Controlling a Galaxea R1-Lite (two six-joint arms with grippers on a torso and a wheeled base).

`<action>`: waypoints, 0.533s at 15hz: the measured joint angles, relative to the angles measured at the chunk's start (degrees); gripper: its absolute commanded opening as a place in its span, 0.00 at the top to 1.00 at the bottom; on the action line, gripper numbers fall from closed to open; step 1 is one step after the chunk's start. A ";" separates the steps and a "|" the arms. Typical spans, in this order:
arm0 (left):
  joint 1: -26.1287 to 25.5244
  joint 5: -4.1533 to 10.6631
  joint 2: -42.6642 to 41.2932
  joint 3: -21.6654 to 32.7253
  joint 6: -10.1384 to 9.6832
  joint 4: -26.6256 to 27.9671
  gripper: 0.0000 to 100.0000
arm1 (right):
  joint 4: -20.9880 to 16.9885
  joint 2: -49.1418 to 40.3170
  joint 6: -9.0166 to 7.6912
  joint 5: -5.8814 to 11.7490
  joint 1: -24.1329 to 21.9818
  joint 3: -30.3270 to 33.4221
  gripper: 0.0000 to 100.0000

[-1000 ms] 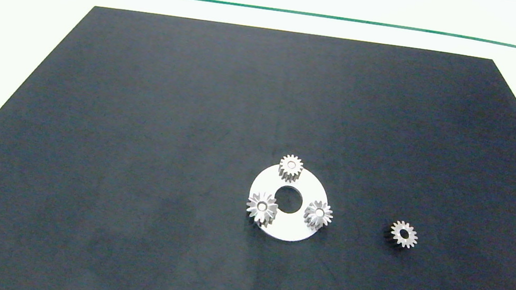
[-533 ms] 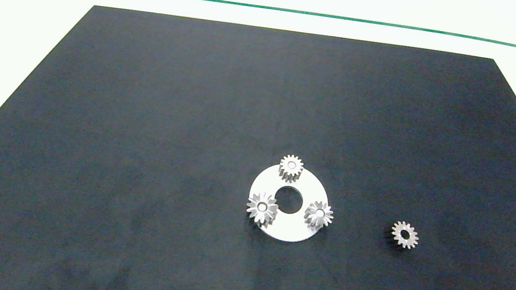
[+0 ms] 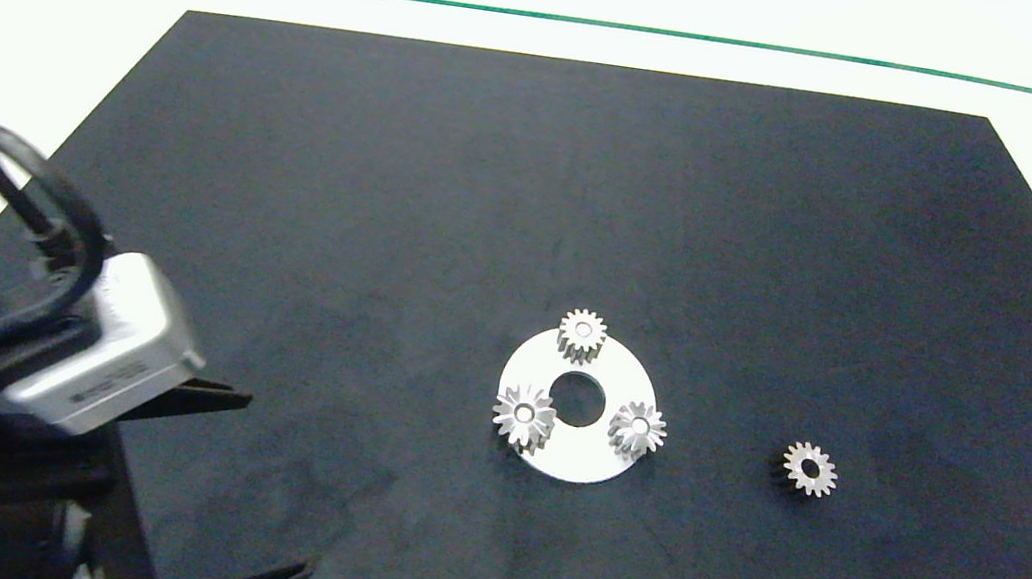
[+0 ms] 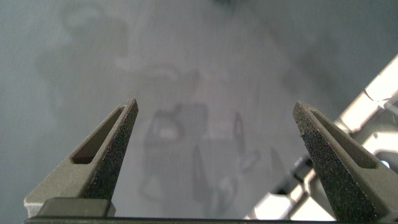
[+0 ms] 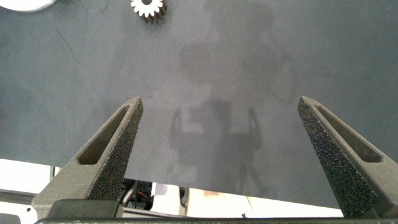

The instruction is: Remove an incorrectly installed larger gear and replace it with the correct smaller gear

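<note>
Looking at where things stand, nothing's really been done yet: the larger gear (image 3: 523, 416) with the long pointy teeth is sitting on the white round plate (image 3: 589, 453), on the plate's near-left side, and the smaller gear (image 3: 810, 468) is lying loose on the black mat (image 3: 530, 191), well off to the right of the plate. So both halves are left, I'd say, pulling the wrong one off and dropping the right one on. The left gripper (image 3: 250, 495) is hovering over the near-left corner of the mat with its fingers spread wide and nothing between them, well apart from the plate. The right gripper (image 5: 224, 155) isn't showing in the overhead view at all; its own wrist camera shows it spread wide too, empty, hanging over bare mat near the worktop's edge, with the smaller gear (image 5: 148, 7) sitting off ahead of it. Two other gears are sitting on the plate, one at the far side (image 3: 581, 334) and one at the near right (image 3: 637, 430), plus a big centre hole (image 3: 577, 400). Those neighbours are fairly close to the larger gear, so I'm guessing the fingers need to come in carefully without bumping them. Nothing else is blocking the way across the mat.
</note>
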State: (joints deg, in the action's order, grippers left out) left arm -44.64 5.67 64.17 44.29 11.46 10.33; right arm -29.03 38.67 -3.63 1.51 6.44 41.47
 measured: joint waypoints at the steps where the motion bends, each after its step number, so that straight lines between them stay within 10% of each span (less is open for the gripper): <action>1: -0.39 0.55 3.19 -0.02 0.04 -3.22 0.00 | 0.00 0.16 -0.02 -0.02 0.00 0.22 0.00; 8: -0.87 6.05 22.54 0.66 -0.02 -19.20 0.00 | 0.30 1.13 0.06 -0.66 0.21 0.30 0.00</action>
State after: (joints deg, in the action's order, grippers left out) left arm -45.51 11.72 86.71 44.95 11.43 -8.87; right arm -28.72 39.80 -3.57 0.85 6.64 41.78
